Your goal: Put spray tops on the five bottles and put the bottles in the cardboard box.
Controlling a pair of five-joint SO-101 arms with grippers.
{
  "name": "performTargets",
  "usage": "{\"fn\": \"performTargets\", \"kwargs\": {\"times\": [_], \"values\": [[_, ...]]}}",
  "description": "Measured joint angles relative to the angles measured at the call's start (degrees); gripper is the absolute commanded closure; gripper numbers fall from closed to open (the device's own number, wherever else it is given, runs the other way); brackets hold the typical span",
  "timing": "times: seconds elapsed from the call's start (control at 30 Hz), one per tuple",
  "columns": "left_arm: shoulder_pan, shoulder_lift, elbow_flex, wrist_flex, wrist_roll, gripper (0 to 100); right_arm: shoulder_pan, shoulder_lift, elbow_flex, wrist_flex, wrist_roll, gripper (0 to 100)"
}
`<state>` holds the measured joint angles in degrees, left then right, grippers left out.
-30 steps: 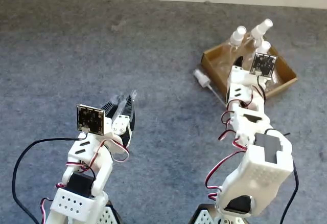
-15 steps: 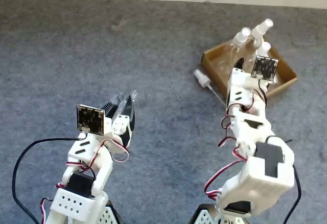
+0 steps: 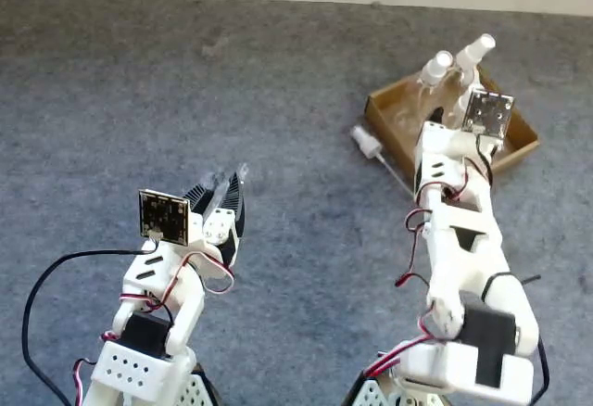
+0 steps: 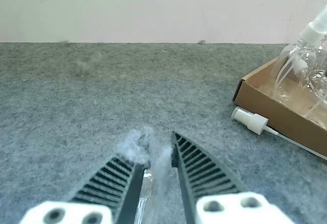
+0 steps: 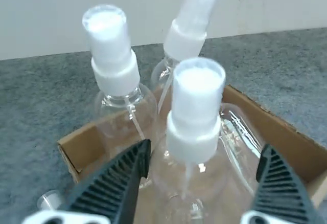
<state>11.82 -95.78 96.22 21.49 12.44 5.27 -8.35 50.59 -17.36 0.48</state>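
Left gripper point(image 4: 156, 151) was closed on something thin and clear - its end stuck out past the fingertips, over the grey mat point(image 3: 139, 82) and well apart from the cardboard box point(image 3: 382, 109). Right gripper point(image 5: 204, 150) was at the box, jaws spread wide either side of the nearest bottle point(image 5: 196, 132), with a visible gap on both sides, so it was gripping nothing. That bottle stood in the box with a white spray top point(image 5: 196, 98) on. Two more capped bottles point(image 5: 115, 88) were behind it in the same box - the far one point(image 5: 191, 27) was tilted. One loose spray top point(image 3: 367, 141) lay on the mat just beside the box's outer wall, dip tube trailing along the wall
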Motion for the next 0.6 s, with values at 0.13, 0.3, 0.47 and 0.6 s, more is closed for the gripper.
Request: {"fn": "performTargets", "kwargs": {"times": [0.13, 0.3, 0.47, 0.6], "values": [[0.0, 0.0, 0.0, 0.0, 0.0, 96, 0.2, -6.0, 0.0, 4.0, 0.0, 70.0], [0.0, 0.0, 0.0, 0.0, 0.0, 96, 0.0, -12.5, 0.0, 10.1, 0.0, 70.2], [0.0, 0.0, 0.0, 0.0, 0.0, 96, 0.1, -20.2, 0.1, 20.0, 0.0, 70.2], [0.0, 0.0, 0.0, 0.0, 0.0, 96, 0.0, -26.7, -0.7, 32.7, 0.0, 70.2]]}}
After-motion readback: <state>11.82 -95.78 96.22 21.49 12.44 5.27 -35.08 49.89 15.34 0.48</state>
